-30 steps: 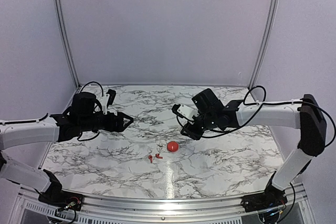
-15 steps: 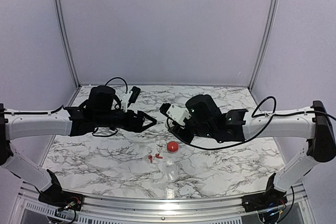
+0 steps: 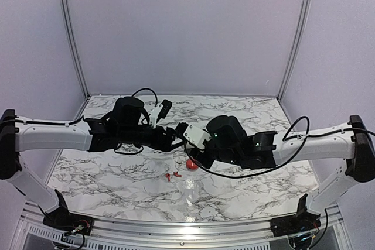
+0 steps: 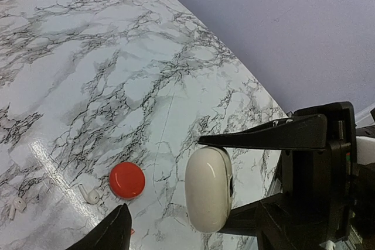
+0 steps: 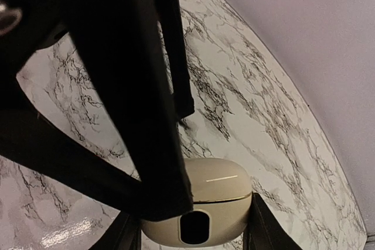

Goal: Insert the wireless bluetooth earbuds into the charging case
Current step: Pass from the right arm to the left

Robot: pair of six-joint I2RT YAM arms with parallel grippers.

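Right gripper (image 5: pixel 192 226) clamps the charging case (image 4: pixel 209 188) mid-air, long axis along its jaw line – left gripper (image 3: pixel 174 140), jaws apart, sits just beside it, with the wireless bluetooth earbuds (image 3: pixel 168 176) on the table (image 3: pixel 263 185) below, near the red ball (image 3: pixel 191 165).

Two white earbuds, two red ones (image 3: pixel 168 176), one white case (image 4: pixel 209 188), one red ball (image 3: pixel 191 165)

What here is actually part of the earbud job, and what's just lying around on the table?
Part of the job:
- charging case, held in the right hand
- earbuds, lying loose, not yet in the case

Just lying about:
- red ball, near the earbuds
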